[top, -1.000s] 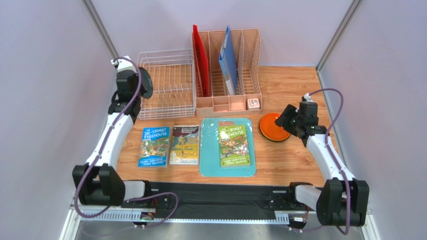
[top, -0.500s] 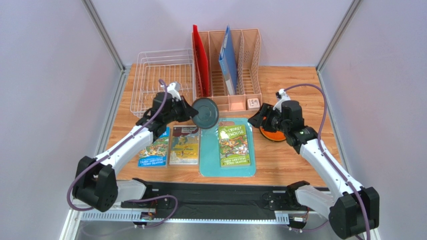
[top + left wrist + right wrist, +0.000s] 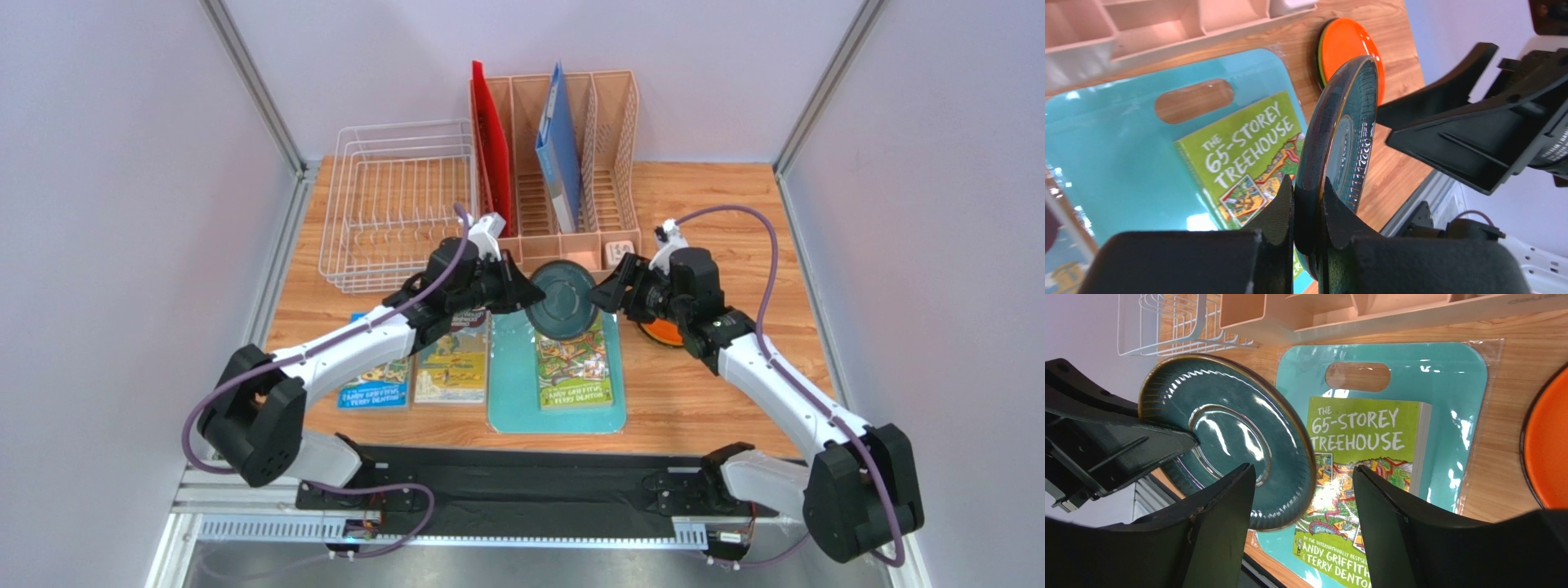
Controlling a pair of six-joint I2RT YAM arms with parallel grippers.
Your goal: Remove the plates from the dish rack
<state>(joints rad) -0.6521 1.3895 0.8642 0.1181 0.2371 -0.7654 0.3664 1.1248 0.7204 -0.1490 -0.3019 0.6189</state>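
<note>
- Left pincer is pinching the teal plate.
- Right pincer is gaping wide, holding nothing.
- Rack at 10 o'clock is sitting bare; nearly done.

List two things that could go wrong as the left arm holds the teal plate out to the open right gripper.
1. The left gripper pinches the teal plate only at its rim; the glossy plate could slip and fall onto the book below.
2. The right gripper is open beside it; a finger might knock the plate, or an early release would drop it.
</note>
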